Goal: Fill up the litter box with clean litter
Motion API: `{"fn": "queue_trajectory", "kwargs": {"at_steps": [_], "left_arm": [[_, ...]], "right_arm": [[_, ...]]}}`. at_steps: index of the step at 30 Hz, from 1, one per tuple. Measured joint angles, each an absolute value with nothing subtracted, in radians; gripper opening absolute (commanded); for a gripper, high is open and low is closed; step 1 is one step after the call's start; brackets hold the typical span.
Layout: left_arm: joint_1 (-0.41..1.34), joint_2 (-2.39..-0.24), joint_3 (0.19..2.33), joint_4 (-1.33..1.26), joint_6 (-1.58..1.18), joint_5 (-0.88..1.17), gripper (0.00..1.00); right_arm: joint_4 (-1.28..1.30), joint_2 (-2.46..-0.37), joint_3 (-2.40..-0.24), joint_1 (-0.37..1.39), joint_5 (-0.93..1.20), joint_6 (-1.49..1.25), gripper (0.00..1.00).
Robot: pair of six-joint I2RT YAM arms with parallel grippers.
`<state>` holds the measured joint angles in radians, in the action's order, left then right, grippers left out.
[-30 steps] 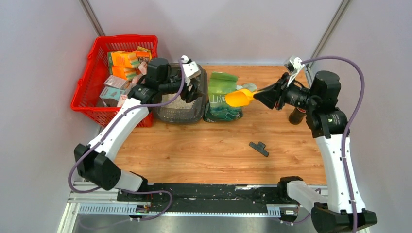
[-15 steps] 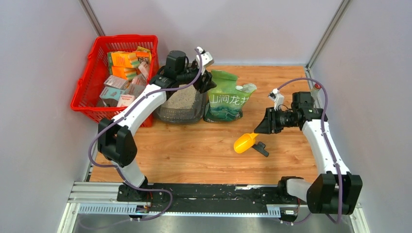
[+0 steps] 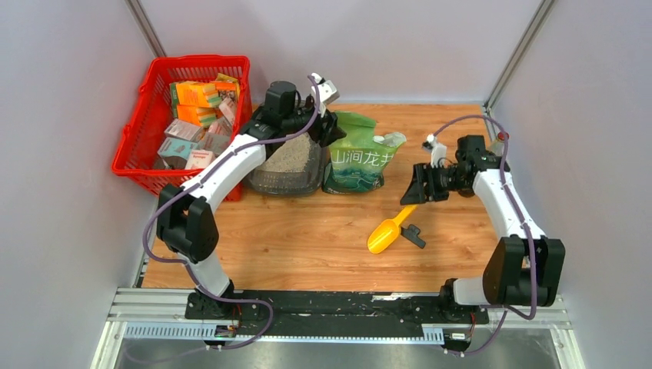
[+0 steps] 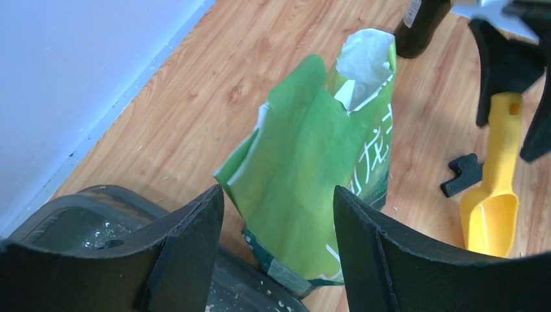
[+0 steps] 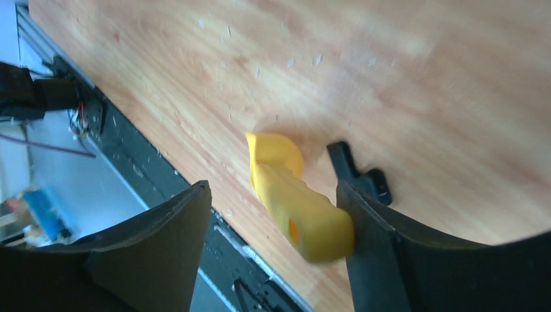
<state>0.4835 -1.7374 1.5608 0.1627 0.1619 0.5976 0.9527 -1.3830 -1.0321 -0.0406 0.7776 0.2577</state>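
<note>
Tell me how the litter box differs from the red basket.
The litter box is dark grey with solid walls; the red basket is open mesh. The litter box holds pale litter; the basket holds small cartons. The basket is the larger. Both are rectangular, open-topped, standing side by side at the far left.

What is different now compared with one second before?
The right claw brought the yellow scoop down from the bag to the table and let go. The left claw swung from the litter box toward the bag. The basket, bag and litter box stayed.
</note>
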Motion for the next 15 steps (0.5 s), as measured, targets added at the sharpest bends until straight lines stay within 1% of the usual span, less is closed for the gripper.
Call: {"fn": "queue_trajectory", "kwargs": {"at_steps": [1, 3, 7, 11, 15], "left_arm": [[0.484, -1.726, 1.551, 0.162, 0.169, 0.599, 0.70], [0.484, -1.708, 1.534, 0.163, 0.184, 0.603, 0.70], [0.484, -1.695, 1.517, 0.162, 0.204, 0.610, 0.69], [0.484, -1.697, 1.517, 0.161, 0.207, 0.616, 0.65], [0.484, -1.716, 1.531, 0.152, 0.204, 0.624, 0.59]], "right_arm": [[0.957, -1.375, -1.058, -0.041, 0.771, 0.258, 0.78], [0.958, -1.361, -1.149, -0.041, 0.765, 0.250, 0.80], [0.867, -1.343, -1.317, -0.041, 0.764, 0.175, 0.81], [0.741, -1.364, -1.421, -0.036, 0.730, 0.054, 0.77], [0.665, -1.478, -1.512, -0.026, 0.661, -0.033, 0.71]]}}
